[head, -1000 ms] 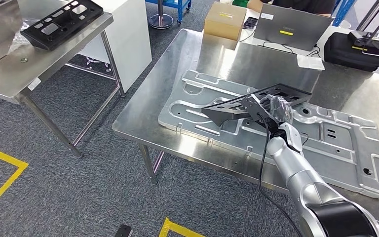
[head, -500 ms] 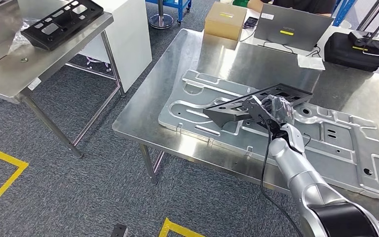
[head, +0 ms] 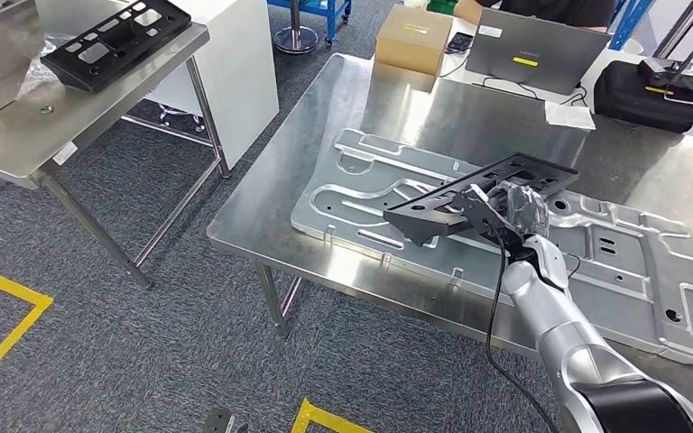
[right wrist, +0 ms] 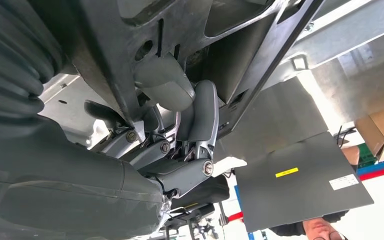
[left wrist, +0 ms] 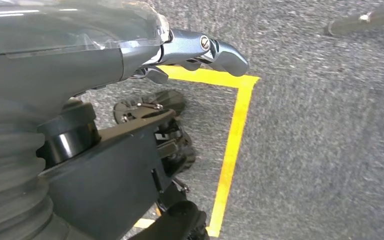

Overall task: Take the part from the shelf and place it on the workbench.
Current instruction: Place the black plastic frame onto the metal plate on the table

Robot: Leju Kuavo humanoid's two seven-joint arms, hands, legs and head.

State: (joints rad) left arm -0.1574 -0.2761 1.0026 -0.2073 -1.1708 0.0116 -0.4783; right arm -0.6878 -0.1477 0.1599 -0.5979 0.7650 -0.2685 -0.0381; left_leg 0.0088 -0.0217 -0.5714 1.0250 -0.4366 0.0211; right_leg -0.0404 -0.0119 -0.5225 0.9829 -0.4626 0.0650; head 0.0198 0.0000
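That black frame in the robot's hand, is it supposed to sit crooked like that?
The black frame is tilted because the right hand holds it above the big silver panel on the steel table, one end higher. It looks mid-placement, not misplaced. Nothing else stands out.

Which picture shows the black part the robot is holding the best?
The head view: the whole black part shows, held above the workbench by the right hand. The right wrist view shows just its underside up close.
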